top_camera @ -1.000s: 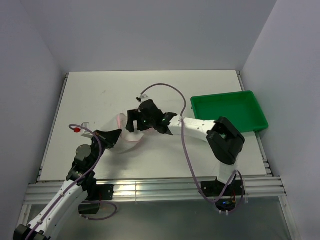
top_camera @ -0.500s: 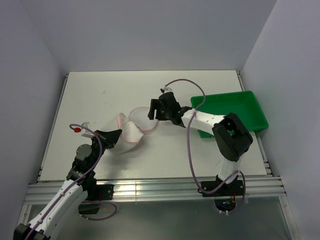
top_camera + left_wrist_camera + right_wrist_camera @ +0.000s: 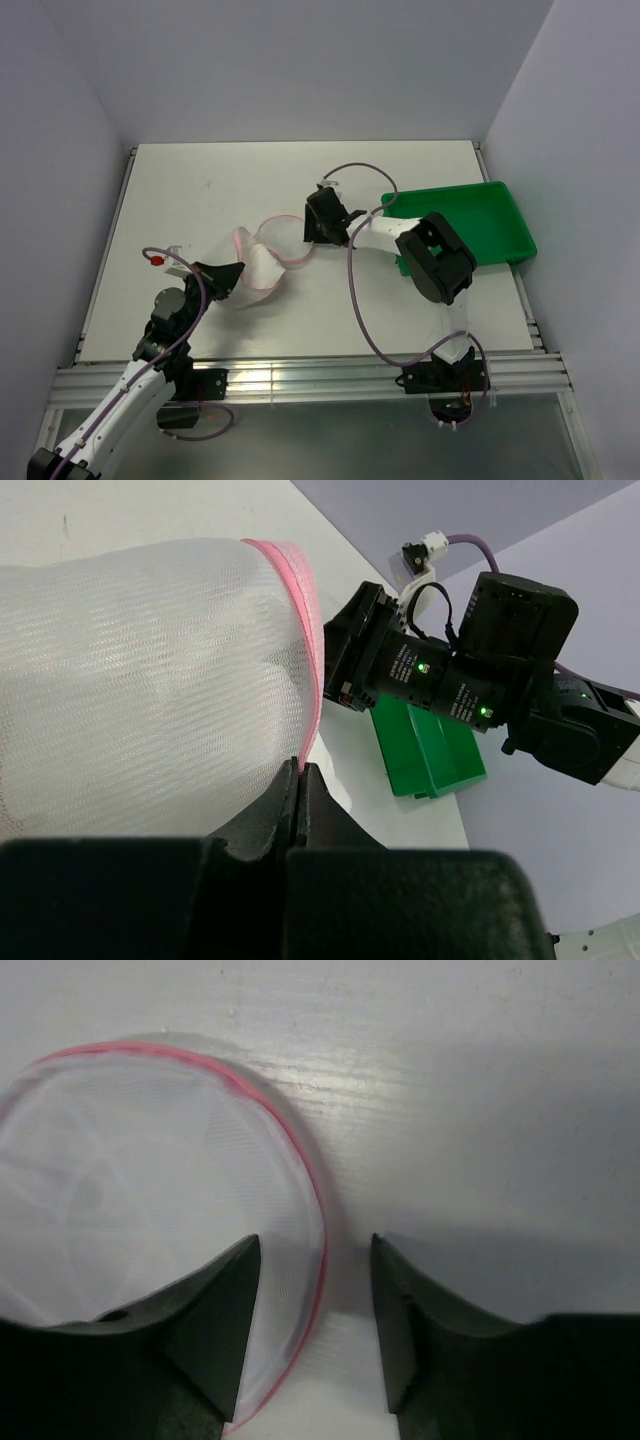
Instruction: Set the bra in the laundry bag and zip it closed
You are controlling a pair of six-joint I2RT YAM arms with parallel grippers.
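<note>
The laundry bag (image 3: 150, 680) is fine white translucent mesh cloth, and its rim is a pink woven tape. The table (image 3: 450, 1080) looks matt white, with faint grain and scuffs. At the right of the top view, the tray (image 3: 470, 220) is smooth green plastic with a slight sheen. The fingers (image 3: 210, 1320) of the right gripper (image 3: 314, 1250) are matt black plastic.

In the right wrist view the laundry bag (image 3: 150, 1180) runs off the frame left of the right claw (image 3: 315, 1305), and that claw hides its near rim. Beyond the left claw (image 3: 299, 780), the mesh blurs whatever lies inside.
</note>
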